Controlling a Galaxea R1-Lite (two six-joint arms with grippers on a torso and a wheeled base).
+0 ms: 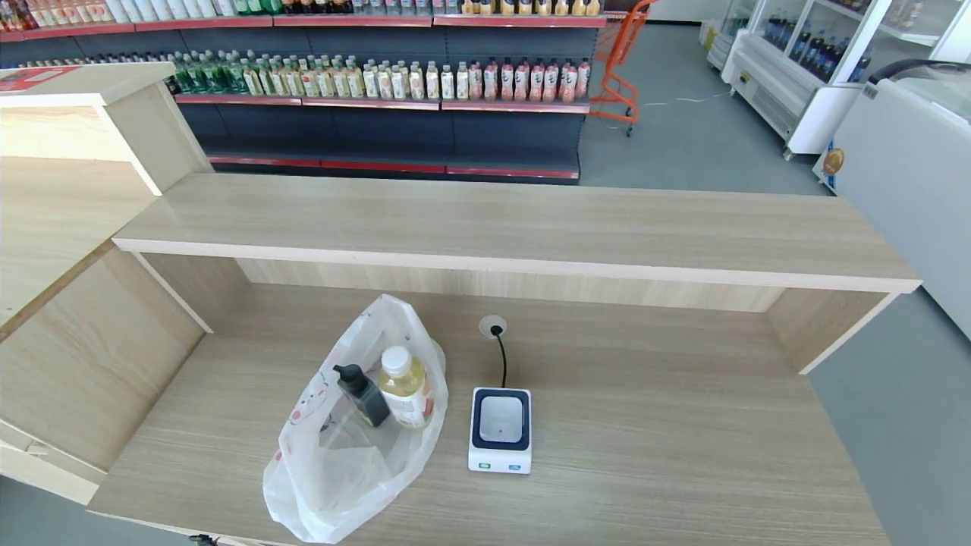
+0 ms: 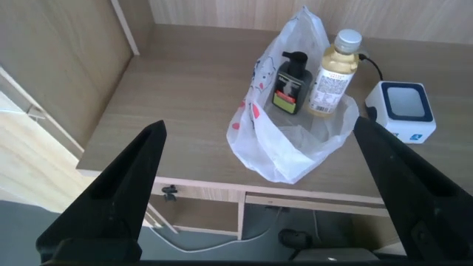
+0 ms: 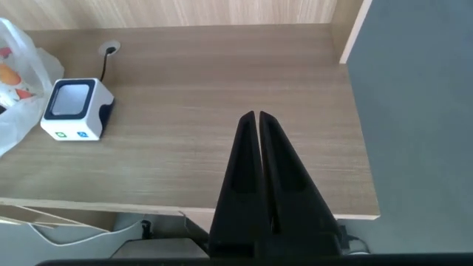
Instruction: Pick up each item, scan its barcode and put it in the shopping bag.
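Sitting upright in the shopping bag (image 1: 326, 470) beside the scanner (image 1: 500, 428): black pump bottle (image 1: 362, 396), yellow drink bottle (image 1: 402, 387).
Left gripper (image 2: 259, 124) spread wide, right gripper (image 3: 258, 117) pinched closed, empty; labels too tiny to read.

Light wood-grain counter (image 1: 683, 455) with a raised ledge (image 1: 531, 220) along its far edge and a side panel at each end. A round cable port (image 1: 492, 326) is set in the worktop near the back wall, with a black cable (image 1: 502, 360) emerging from it. Beyond the ledge stands dark shelving (image 1: 379, 136) with red edge strips, stocked with rows of bottles (image 1: 425, 80). An orange cart (image 1: 622, 68) stands on the grey floor (image 1: 683, 136) beside the shelving. A glass-fronted cooler (image 1: 804, 53) and a white chest freezer (image 1: 903, 167) stand at the right.
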